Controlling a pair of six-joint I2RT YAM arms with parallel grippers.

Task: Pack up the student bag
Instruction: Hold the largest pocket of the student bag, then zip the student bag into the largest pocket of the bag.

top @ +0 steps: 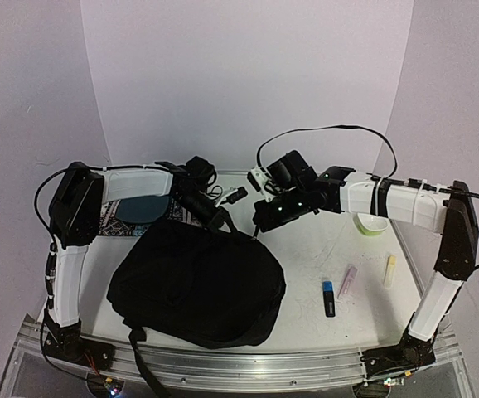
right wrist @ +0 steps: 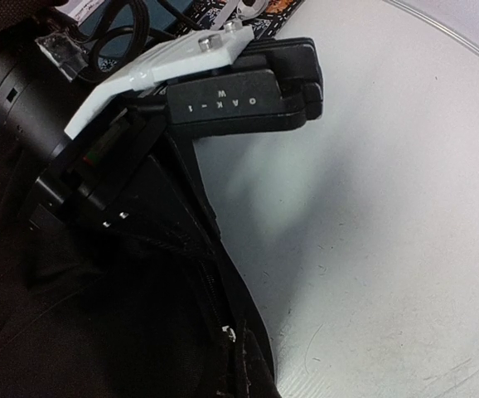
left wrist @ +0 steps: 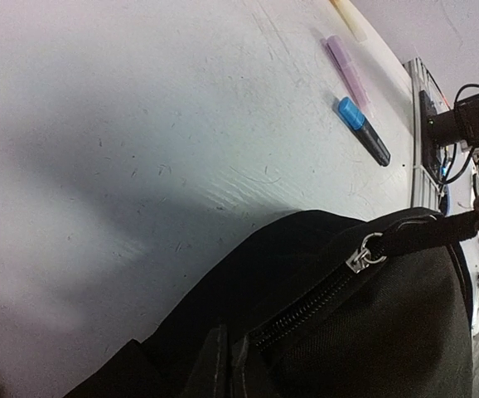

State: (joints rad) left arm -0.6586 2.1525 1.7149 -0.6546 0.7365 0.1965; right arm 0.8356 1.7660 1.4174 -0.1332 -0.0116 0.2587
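The student bag (top: 196,283), a big floppy black backpack, lies on the left half of the table. Both grippers meet at its far top edge. My left gripper (top: 216,217) has its fingers (left wrist: 215,365) pressed together on the bag's fabric (left wrist: 389,332) beside the zipper teeth. A silver zipper slider (left wrist: 364,253) sits further along that zipper. Its black pull strap (left wrist: 426,234) runs taut to my right gripper (top: 258,225), which is shut on it. In the right wrist view the right gripper (right wrist: 252,373) is closed at the zipper line of the bag (right wrist: 99,332).
A blue-capped black marker (top: 328,297), a pink highlighter (top: 347,282) and a yellow one (top: 389,271) lie on the table right of the bag. A pale green bowl (top: 372,224) sits at the far right. A dark teal plate (top: 144,207) rests on a patterned book behind the bag.
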